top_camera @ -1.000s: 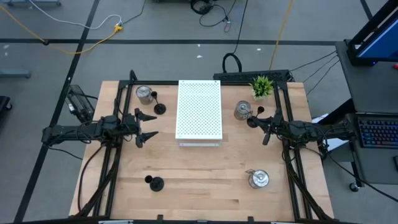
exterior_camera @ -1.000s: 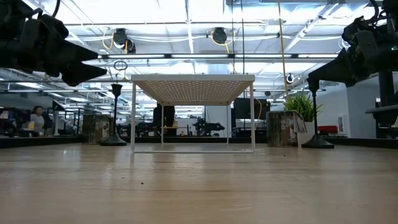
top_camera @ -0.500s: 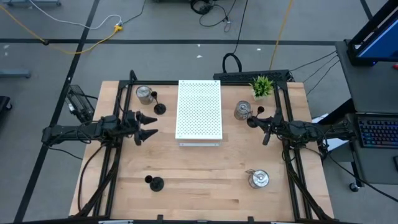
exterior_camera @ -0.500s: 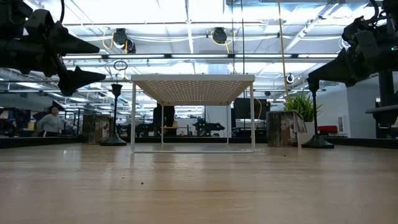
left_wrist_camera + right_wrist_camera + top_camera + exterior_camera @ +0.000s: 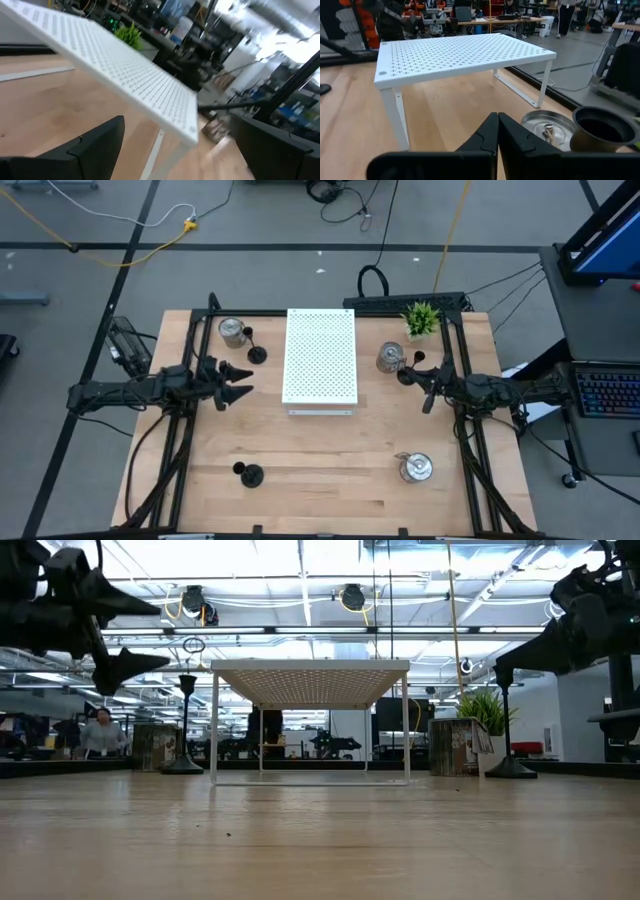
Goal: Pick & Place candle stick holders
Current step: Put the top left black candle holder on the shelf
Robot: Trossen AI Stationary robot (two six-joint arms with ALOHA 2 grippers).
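The left gripper (image 5: 232,383) hangs above the table with its jaws spread wide and nothing between them; over the last second it has turned at the wrist without bringing its fingertips closer to the white perforated shelf (image 5: 320,359), which its wrist view now shows tilted across the frame. Just beyond this gripper, toward the table's far edge, stand a black candle stick holder (image 5: 256,354) and a silver candle stick holder (image 5: 232,331); a second black holder (image 5: 248,474) sits well apart on its near side. The reorientation suggests an approach is being set up, though no holder is yet touched. The right gripper (image 5: 408,377) has not moved and is closed on nothing, with a silver holder (image 5: 390,357) and a dark holder (image 5: 416,357) just ahead of its tips and another silver holder (image 5: 416,468) well apart toward the near edge. No holder stands on the shelf, so placement appears not yet begun.
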